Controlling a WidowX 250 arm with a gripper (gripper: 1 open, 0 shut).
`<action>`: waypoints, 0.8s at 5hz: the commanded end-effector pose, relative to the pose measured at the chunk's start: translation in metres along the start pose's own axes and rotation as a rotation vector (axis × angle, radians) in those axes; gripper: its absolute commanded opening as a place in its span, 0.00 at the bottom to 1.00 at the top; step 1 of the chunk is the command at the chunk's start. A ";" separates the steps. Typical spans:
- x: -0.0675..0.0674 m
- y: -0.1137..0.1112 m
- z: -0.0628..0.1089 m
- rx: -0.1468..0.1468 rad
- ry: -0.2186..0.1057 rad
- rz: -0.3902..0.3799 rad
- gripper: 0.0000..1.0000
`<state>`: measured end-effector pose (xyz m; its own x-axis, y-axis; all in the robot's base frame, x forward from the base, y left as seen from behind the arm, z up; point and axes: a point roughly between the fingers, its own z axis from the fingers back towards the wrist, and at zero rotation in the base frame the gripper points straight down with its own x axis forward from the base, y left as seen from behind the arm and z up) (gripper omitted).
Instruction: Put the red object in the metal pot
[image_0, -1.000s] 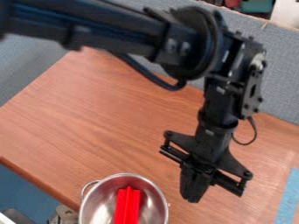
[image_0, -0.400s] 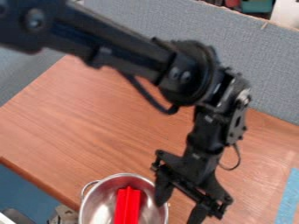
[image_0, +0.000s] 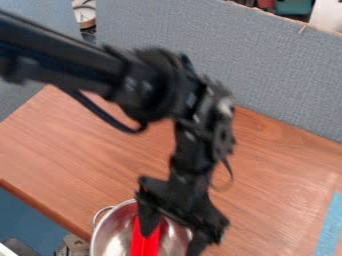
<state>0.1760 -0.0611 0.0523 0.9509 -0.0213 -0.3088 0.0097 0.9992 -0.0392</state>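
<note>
The metal pot (image_0: 107, 224) stands at the table's front edge, cut off by the bottom of the view. The red object (image_0: 143, 241) lies inside it, a red bar leaning against the pot's inner wall. My gripper (image_0: 175, 228) hangs just above the pot's right half and is blurred by motion. It is open, its two dark fingers (image_0: 146, 212) spread wide, the left one in front of the red bar's top. Nothing is held between them. The arm covers the pot's right rim.
The wooden table (image_0: 67, 140) stretches to the left and behind the arm. A grey-blue partition (image_0: 201, 40) rises along its far edge. A light blue surface (image_0: 331, 230) shows at the right edge.
The gripper went from shut to open. The arm swung left and down from right of the pot to directly over it. The red bar stayed in the pot.
</note>
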 end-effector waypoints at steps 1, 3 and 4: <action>0.004 0.021 0.047 -0.040 -0.084 0.136 1.00; 0.040 0.078 0.037 -0.025 -0.113 0.191 1.00; 0.024 0.027 0.059 -0.045 -0.114 0.159 1.00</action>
<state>0.2115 -0.0336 0.0905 0.9605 0.1347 -0.2435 -0.1469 0.9886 -0.0328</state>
